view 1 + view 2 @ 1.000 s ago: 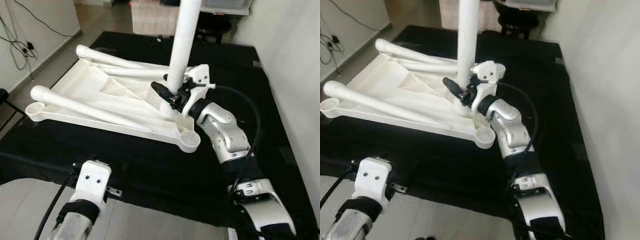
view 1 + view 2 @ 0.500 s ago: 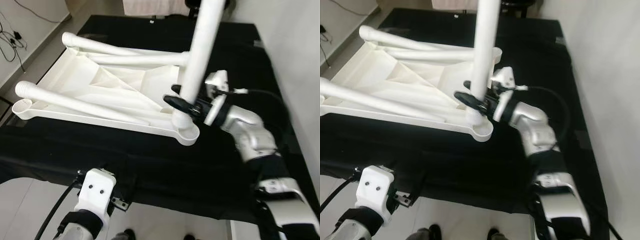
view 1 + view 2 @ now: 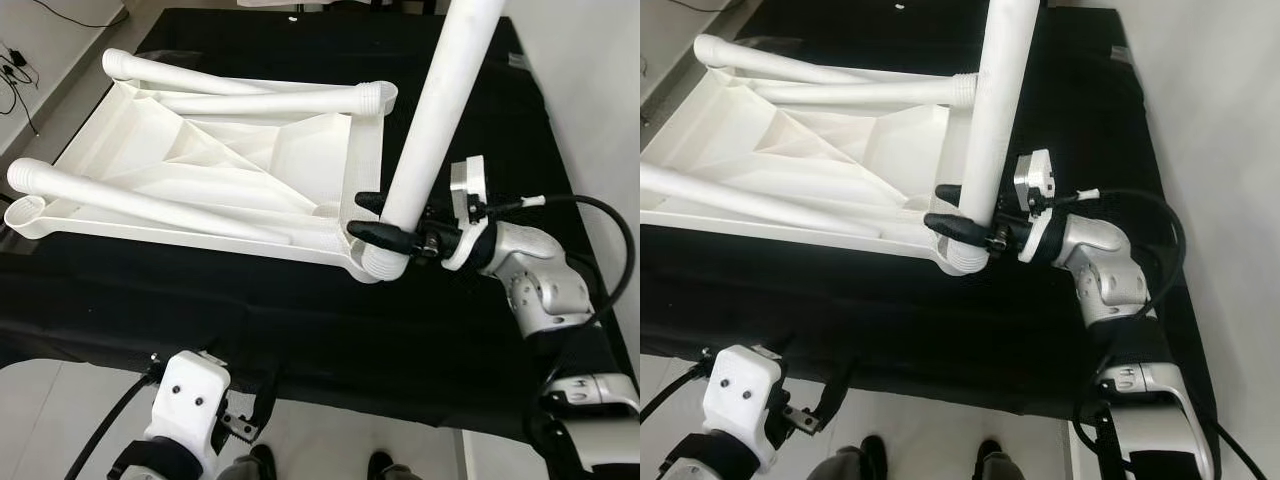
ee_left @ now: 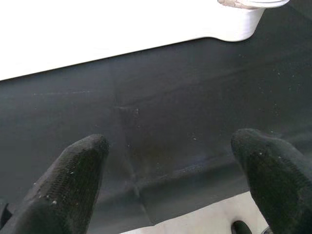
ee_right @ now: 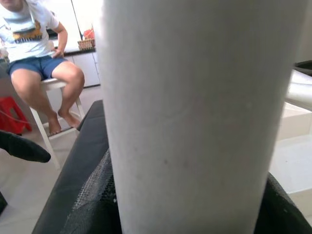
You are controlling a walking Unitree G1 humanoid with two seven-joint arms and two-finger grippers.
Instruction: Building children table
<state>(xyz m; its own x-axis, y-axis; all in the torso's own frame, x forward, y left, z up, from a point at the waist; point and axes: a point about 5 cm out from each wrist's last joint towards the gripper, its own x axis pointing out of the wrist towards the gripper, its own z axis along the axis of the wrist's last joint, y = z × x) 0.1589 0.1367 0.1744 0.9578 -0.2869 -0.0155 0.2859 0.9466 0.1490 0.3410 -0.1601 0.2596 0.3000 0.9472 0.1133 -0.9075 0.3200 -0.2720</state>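
**Right end effector clamped on the leg at the tabletop's corner socket**

Your right end effector (image 3: 385, 218) has its two black fingers closed around the long white plastic tube leg (image 3: 432, 125), gripping it near its lower end. The leg stands tilted, its top leaning away from you and to the right, and its lower end meets the round socket at the near right corner of the upside-down white plastic children's tabletop (image 3: 210, 170). You cannot tell from these views whether the end is fully seated in the socket.

The tabletop lies on the black cloth-covered table (image 3: 300, 330). Three more white tube legs rest flat across its underside: one (image 3: 140, 205) along the near edge, two (image 3: 250, 95) along the far edge.

Your left end effector (image 4: 170, 170) hangs low at the near edge of the table, its fingers (image 4: 73, 175) spread apart and holding nothing, with black cloth between them and the tabletop's white rim beyond.

In the right wrist view, a person (image 5: 34, 44) sits on a white chair in the background.
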